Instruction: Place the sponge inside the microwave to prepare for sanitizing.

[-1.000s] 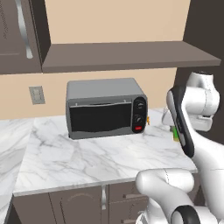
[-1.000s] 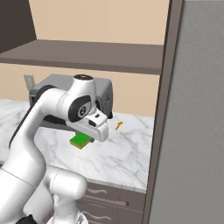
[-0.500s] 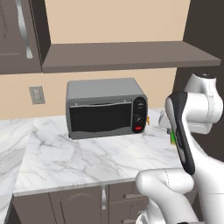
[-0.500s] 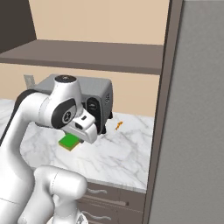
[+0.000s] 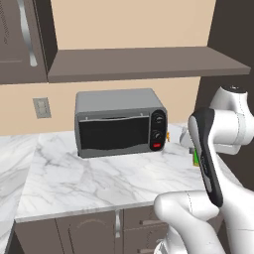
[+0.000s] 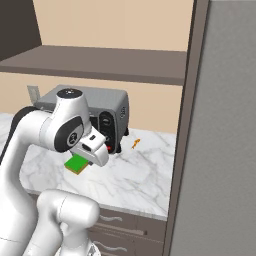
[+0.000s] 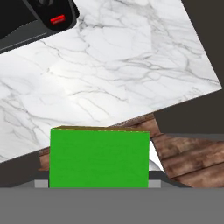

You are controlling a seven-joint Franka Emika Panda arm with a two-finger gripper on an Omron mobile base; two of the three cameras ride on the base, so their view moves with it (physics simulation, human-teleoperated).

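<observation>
Sponge pinched between the fingers, carried in the air above the marble counter near its front edge, clear of the surface. In the hand view, block seated at 6 o'clock, right against the fingers, long axis running 9 to 3. Bright green slab, flat faces, thin yellow-brown layer along one edge. Silver-grey box oven with round knobs at roughly 11 o'clock, apart from the sponge. Microwave whereabouts not determinable; likely a carry toward it ahead.
</observation>
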